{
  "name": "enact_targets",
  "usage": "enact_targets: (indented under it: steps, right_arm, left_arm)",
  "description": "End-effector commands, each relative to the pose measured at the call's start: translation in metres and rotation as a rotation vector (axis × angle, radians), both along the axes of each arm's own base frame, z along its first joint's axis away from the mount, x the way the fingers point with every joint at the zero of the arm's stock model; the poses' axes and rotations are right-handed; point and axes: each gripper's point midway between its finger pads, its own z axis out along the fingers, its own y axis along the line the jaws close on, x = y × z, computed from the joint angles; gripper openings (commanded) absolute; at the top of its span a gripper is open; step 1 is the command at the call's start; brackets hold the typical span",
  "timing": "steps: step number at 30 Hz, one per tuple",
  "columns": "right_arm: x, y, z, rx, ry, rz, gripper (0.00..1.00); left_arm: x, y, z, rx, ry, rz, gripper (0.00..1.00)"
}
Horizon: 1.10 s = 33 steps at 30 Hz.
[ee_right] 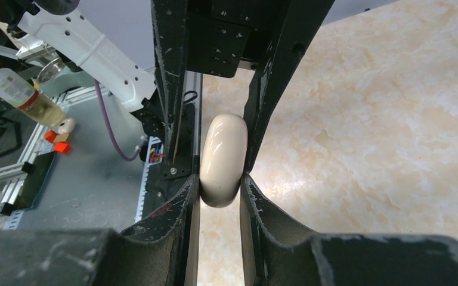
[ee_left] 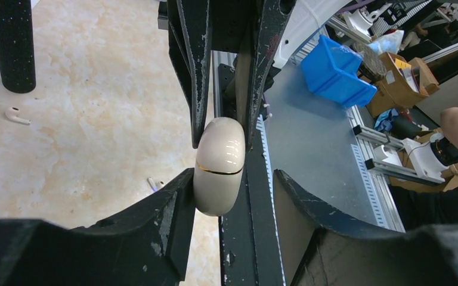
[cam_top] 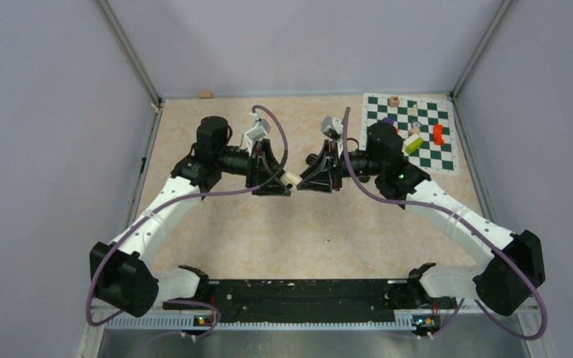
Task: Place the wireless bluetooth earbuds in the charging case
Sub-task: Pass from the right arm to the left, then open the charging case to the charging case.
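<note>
The charging case (ee_left: 217,167), a smooth, glossy cream pebble with 1 thin seam, is held closed above the middle of the beige marble-patterned table (cam_top: 268,224). The left arm (cam_top: 166,205) and right arm (cam_top: 448,210) reach inward, tip to tip: the right gripper (ee_right: 217,179) clamps the case, while the left gripper (ee_left: 232,177) stands wider than it, 1 finger (ee_left: 176,205) touching. 2 white stemmed earbuds lie on the table.
</note>
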Motion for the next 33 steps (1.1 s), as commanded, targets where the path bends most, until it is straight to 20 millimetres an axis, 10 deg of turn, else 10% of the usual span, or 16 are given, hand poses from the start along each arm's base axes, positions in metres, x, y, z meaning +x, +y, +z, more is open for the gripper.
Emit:
enact_targets:
  steps: [1, 14, 21, 33]
  right_arm:
    - [0.003, 0.0, 0.015, 0.03, -0.04, 0.014, 0.2]
    - [0.003, 0.0, 0.015, 0.029, -0.04, 0.013, 0.22]
    - [0.012, -0.007, 0.029, 0.05, -0.049, -0.044, 0.48]
    - [0.049, -0.021, 0.035, 0.055, -0.066, -0.254, 0.54]
  left_arm:
    - [-0.002, -0.001, 0.017, -0.036, -0.074, -0.033, 0.52]
    - [-0.002, -0.002, 0.015, -0.031, -0.082, -0.023, 0.06]
    - [-0.004, -0.001, 0.012, -0.029, -0.092, -0.021, 0.03]
    - [-0.008, 0.0, 0.011, -0.029, -0.102, -0.022, 0.0]
